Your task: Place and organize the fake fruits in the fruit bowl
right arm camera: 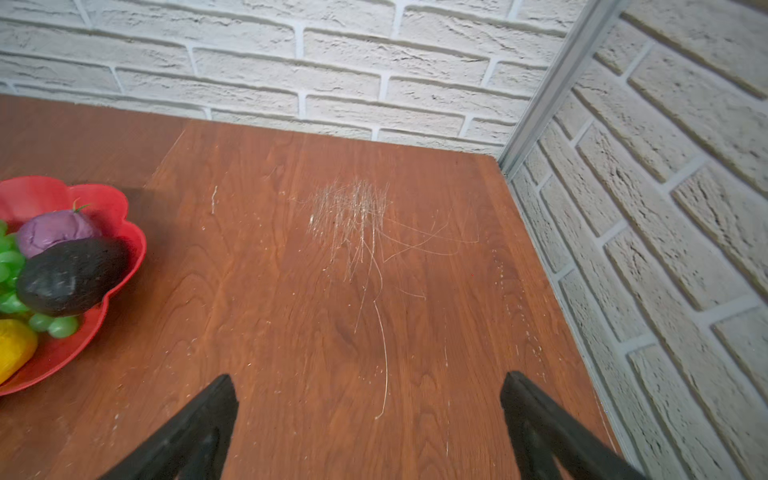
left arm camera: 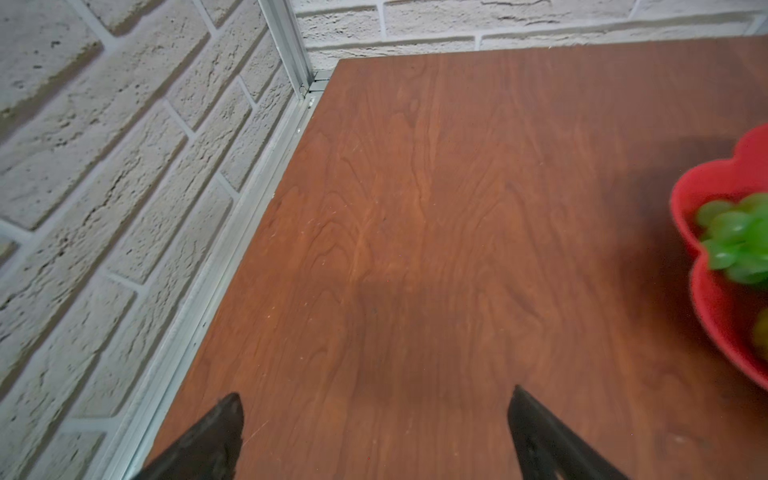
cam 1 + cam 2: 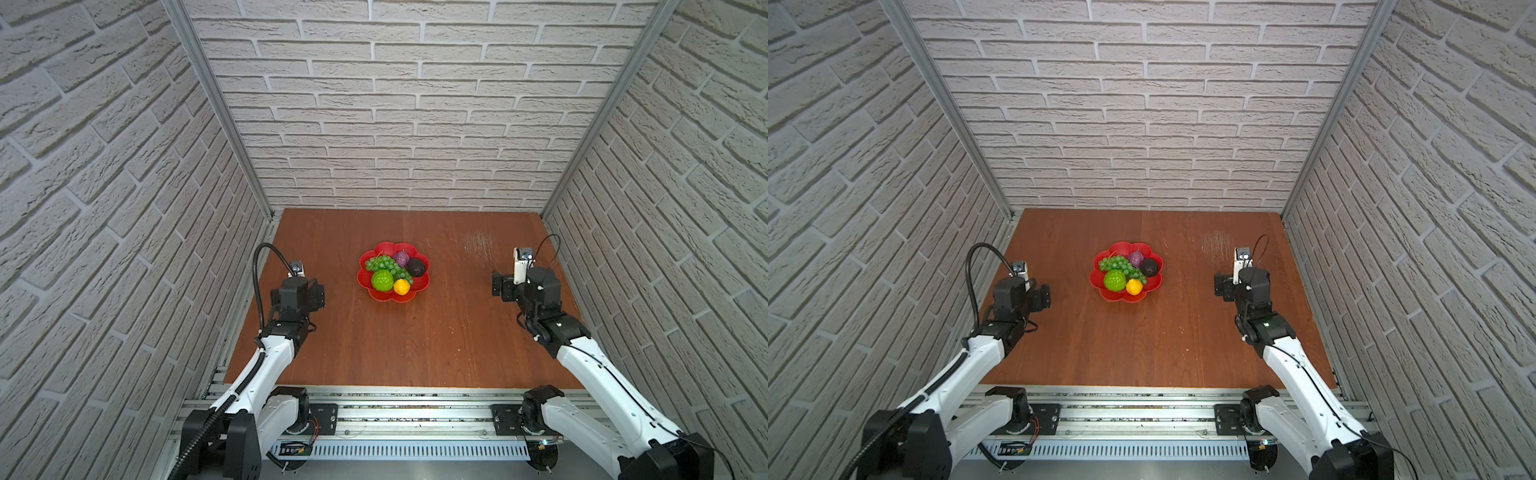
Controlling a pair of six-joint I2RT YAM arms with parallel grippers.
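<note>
Nearest the camera, the left gripper [image 2: 376,395] hangs over the table [image 3: 395,345] to the left of the bowl [image 3: 365,283], well apart from it. Its fingers are spread wide with nothing between them. The right gripper [image 1: 369,376] hangs to the right of the bowl, also well apart, and its fingers are likewise spread and empty.

In the near half of the bowl, the green ball [image 3: 382,280] sits just beside the yellow fruit [image 3: 402,286]. The grapes [image 3: 384,266] lie across the bowl's middle, running from its left rim toward the yellow fruit. In the far half, the purple bulb [image 3: 401,258] rests against the dark avocado [image 3: 417,267].

All five pieces lie inside the rim, and both top views show no fruit on the wood around the bowl. The placing looks done. At most a little tidying is left, and with both grippers drawn aside the work seems to be at its end.

Beyond the bowl and to its right is a patch of pale scratches [image 1: 353,212], then the brick wall [image 3: 415,124].
</note>
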